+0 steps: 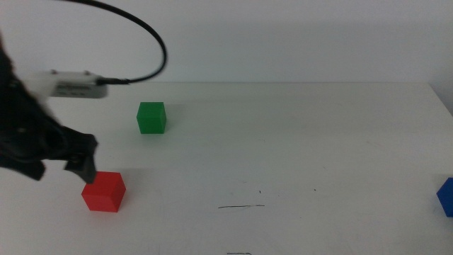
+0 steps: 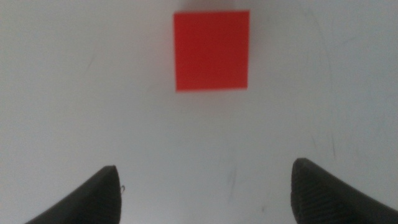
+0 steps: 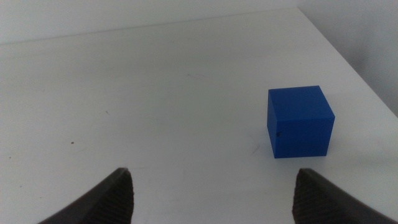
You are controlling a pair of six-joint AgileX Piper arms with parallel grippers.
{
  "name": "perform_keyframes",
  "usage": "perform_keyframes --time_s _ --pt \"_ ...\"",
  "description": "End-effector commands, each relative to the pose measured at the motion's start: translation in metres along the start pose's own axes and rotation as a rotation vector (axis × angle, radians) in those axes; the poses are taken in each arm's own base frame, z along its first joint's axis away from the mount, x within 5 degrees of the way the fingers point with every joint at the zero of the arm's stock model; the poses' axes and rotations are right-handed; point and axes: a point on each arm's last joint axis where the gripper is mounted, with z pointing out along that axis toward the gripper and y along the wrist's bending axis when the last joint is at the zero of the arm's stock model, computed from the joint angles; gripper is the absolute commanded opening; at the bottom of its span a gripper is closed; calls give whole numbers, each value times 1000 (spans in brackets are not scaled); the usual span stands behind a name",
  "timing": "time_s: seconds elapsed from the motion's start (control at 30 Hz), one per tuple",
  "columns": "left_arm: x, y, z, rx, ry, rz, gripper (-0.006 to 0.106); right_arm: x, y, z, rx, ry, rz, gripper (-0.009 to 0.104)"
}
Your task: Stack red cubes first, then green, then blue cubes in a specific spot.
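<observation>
— Hovering at the table's [image 1: 297, 142] left side: left end effector [image 1: 71, 161], jaws spread wide, gripping nothing, just beside the red cube [image 1: 103, 191] and slightly above it, not closed around it.

— Seen from the left wrist?

— Red cube [image 2: 211, 50] ahead of the dark jaw tips, sitting flat on white table [image 2: 81, 93], apart from both jaws.

— And green?

— Green cube [image 1: 151, 117] farther back on the left, well apart from red, untouched.

— Blue?

— Blue cube [image 1: 446, 196] at the far right, cut by the middle view's edge. From the right wrist: blue cube [image 3: 299, 121] resting near the table's corner, ahead of the right end effector [image 3: 211, 199], off toward one jaw. Jaws wide apart, empty. Right end effector not visible from the middle view.

— Stacking spot?

— Thin black line [image 1: 241, 207] on the table near the front, centre, right of red. Nothing standing on it. Black cable [image 1: 145, 32] arcing above the left arm.
</observation>
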Motion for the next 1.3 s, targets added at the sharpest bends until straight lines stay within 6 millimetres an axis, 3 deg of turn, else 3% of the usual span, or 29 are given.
perform_keyframes --time_s 0.0,0.7,1.13,1.27 --pt "-10 -7 -6 -3 -76 10 93 -10 1 -2 0 -89 -17 65" --pt "-46 -4 73 -1 -41 -1 93 -10 1 -2 0 -89 -17 65" --pt "-50 -2 100 4 8 8 93 -10 1 -2 0 -89 -17 65" --pt "-50 -2 105 4 14 7 88 -10 1 -2 0 -89 -17 65"
